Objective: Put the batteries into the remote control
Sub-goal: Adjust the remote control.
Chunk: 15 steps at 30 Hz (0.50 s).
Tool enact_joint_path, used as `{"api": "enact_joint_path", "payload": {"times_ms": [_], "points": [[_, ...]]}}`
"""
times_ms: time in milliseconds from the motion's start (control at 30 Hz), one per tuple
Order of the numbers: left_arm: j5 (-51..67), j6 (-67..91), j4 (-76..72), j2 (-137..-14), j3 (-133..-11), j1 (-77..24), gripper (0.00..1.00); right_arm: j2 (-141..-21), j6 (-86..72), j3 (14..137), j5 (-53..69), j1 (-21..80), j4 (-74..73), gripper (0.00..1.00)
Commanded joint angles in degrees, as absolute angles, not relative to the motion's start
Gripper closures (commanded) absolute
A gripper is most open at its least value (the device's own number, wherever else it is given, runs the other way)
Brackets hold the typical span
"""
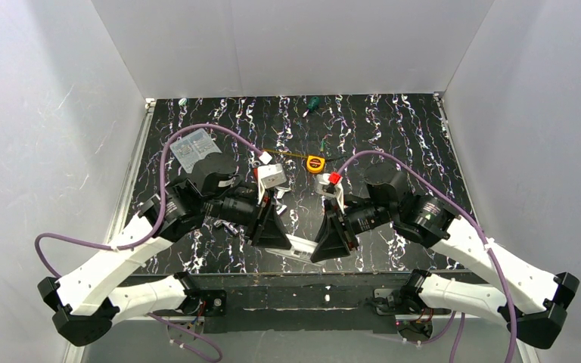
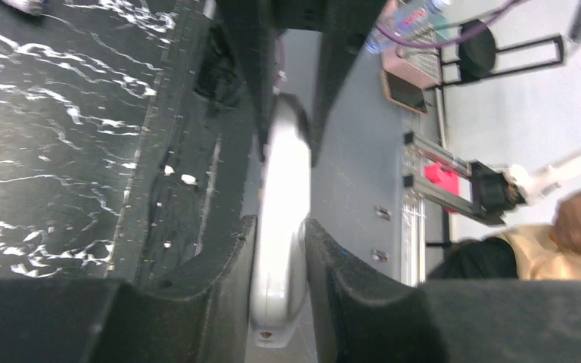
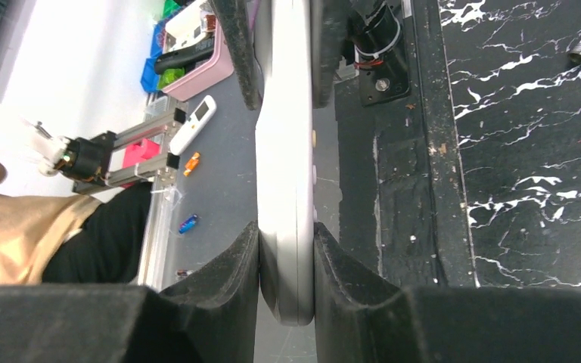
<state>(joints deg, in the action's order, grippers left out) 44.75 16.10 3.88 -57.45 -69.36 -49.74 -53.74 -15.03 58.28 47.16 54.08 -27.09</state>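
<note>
A slim white plastic remote control (image 1: 296,246) is held off the black, white-veined desk (image 1: 393,128), above its near edge, gripped at both ends by two robot arms. The left gripper (image 2: 278,227) is clenched on one end of the remote control, its dark padded fingers (image 2: 227,265) pressed against both broad faces. The right gripper (image 3: 286,231) is clamped on the other end in the same way. The remote control is seen edge-on in both wrist views, and small pale buttons (image 3: 314,138) are shown along one face in the right wrist view. Further back on the desk, a round yellow tape measure (image 1: 315,163) is seen between the two arms, a green-handled screwdriver (image 1: 312,104) is seen near the far edge, and a clear plastic compartment box (image 1: 193,147) is placed at the far left. Small shiny metal pieces (image 1: 223,224) are scattered just beside the left arm. The battery bay cannot be made out.
</note>
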Motion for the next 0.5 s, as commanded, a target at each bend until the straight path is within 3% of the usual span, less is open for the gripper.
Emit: {"api": "enact_joint_path", "payload": {"times_ms": [0, 100, 233, 300, 467], "points": [[41.9, 16.8, 1.5, -55.6, -68.5, -49.9, 0.54, -51.5, -19.5, 57.2, 48.9, 54.3, -21.6, 0.99], [40.0, 18.4, -0.5, -54.6, -66.8, -49.9, 0.26, -49.1, -22.1, 55.2, 47.7, 54.3, -18.7, 0.99], [38.0, 21.6, -4.7, -53.6, -65.0, -49.9, 0.07, -46.0, -26.6, 52.6, 45.8, 54.3, -14.1, 0.99], [35.2, 23.9, -7.9, -52.4, -63.3, -49.9, 0.03, -44.5, -30.1, 51.1, 44.3, 54.3, -10.3, 0.99], [20.8, 34.0, -23.8, -48.1, -54.6, -49.9, 0.02, -40.7, -38.8, 47.1, 35.4, 54.3, -1.2, 0.99]]}}
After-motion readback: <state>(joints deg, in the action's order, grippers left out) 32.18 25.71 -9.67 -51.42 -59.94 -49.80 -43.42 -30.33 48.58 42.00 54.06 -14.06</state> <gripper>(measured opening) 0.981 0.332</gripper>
